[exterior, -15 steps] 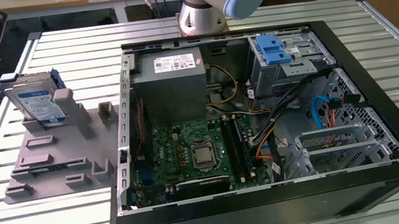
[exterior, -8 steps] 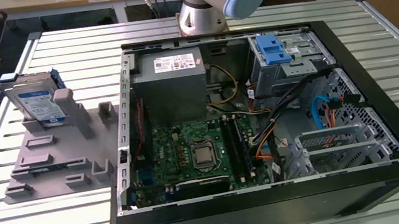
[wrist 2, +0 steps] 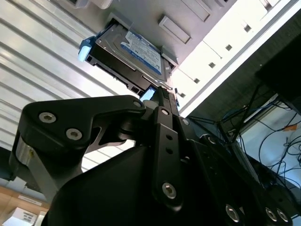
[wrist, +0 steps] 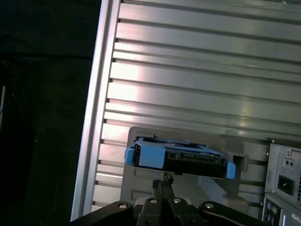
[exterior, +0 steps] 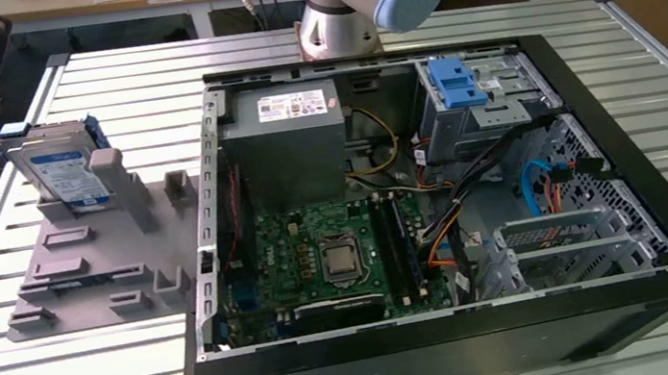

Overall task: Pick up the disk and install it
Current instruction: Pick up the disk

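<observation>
Disk (exterior: 58, 171) stands on edge in a grey holder (exterior: 86, 270), label side facing the exterior camera. Blue bracket wraps its edges. Not picked up, not installed.

In both wrist views the disk (wrist 2: 136, 52) (wrist: 178, 158) sits straight ahead of the gripper (wrist 2: 161, 94) (wrist: 162, 180), near the fingertips but apart from them, no contact. The fingers are pressed together with nothing between them. The gripper lines up roughly with the middle of the disk's long edge, blue bracket corners out to either side of the fingertips.

The holder plate spreads around and past the disk, away from the gripper. The slatted metal table (wrist: 188, 70) is beyond that, farther from the gripper than the disk.

The case lies off to one side of the gripper, farther than the disk. It lies open on the table, showing:
- grey power supply (exterior: 284, 150)
- green board (exterior: 317, 258)
- silver cage (exterior: 478, 101) with a blue latch
- loose cables

Arm base (exterior: 343, 7) rises behind the case in the exterior view.
</observation>
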Action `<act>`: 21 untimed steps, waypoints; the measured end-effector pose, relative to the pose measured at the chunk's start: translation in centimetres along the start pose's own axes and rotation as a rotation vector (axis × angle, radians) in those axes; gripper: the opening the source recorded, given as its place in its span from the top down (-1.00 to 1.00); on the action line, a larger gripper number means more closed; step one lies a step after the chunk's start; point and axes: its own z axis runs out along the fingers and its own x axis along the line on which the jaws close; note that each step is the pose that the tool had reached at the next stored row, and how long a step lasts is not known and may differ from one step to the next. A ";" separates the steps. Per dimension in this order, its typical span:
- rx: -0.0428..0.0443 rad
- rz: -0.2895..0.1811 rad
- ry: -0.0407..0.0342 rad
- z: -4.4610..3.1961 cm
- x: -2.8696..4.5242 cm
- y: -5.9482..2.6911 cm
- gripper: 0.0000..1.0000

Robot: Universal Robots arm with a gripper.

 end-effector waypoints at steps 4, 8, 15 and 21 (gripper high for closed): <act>0.0007 -0.039 0.0016 0.00 0.00 0.00 0.79; 0.0016 -0.095 0.0037 0.02 0.00 0.00 0.79; 0.0018 -0.198 0.0058 0.04 0.00 0.00 0.79; 0.0014 -0.287 0.0082 0.07 0.00 0.00 0.79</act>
